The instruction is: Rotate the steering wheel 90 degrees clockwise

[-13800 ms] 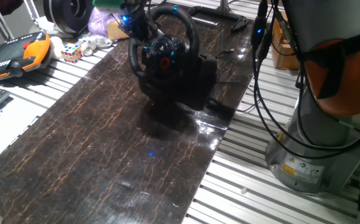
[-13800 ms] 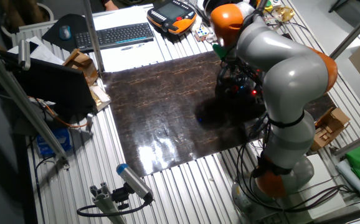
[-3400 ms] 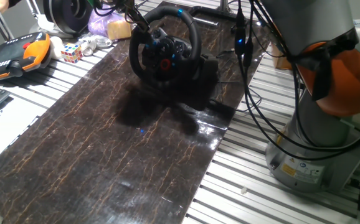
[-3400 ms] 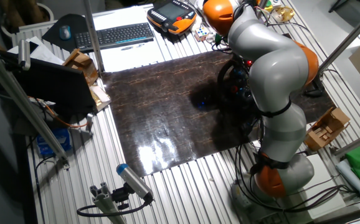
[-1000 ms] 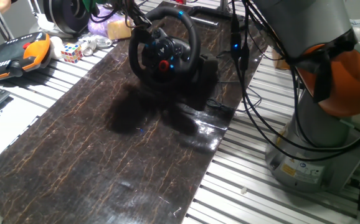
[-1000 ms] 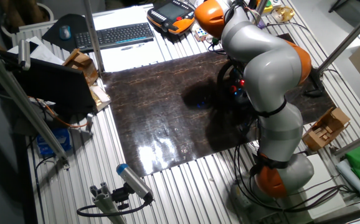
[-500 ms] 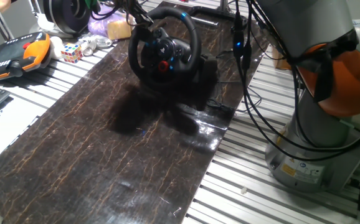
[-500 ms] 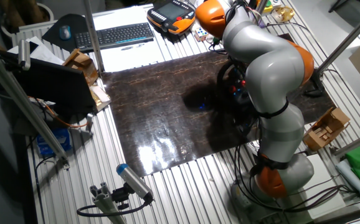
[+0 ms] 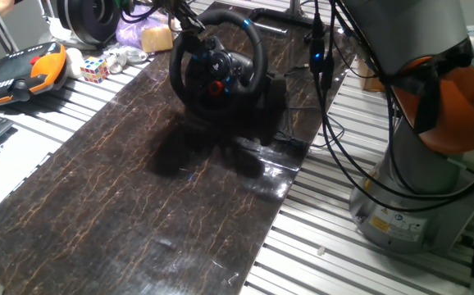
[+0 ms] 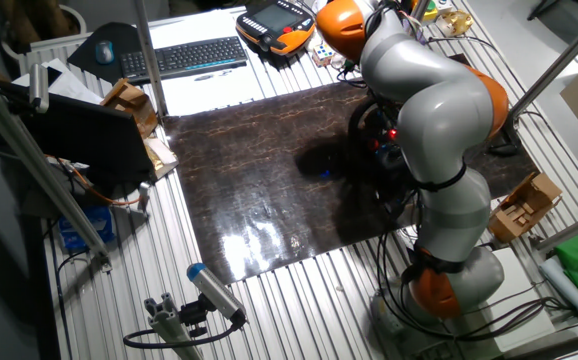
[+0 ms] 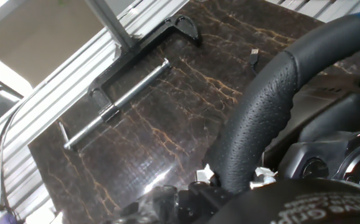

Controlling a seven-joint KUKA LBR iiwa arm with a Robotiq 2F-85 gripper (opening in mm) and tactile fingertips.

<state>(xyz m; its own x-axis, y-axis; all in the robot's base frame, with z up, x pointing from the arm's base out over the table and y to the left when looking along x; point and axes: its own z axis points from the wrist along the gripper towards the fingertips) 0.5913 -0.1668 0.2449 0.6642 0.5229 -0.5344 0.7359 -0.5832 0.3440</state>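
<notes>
No text, brand name or number can be read in full in any view. A yellow and white label (image 9: pixel 392 220) is stuck on the grey robot base (image 9: pixel 409 188), but its print is too small to make out. In the hand view, faint embossed markings run along the bottom edge on the gripper's black body, cut off and only partly readable as "ive Grip". The orange and black handheld controller (image 9: pixel 20 72) shows no legible lettering.
</notes>
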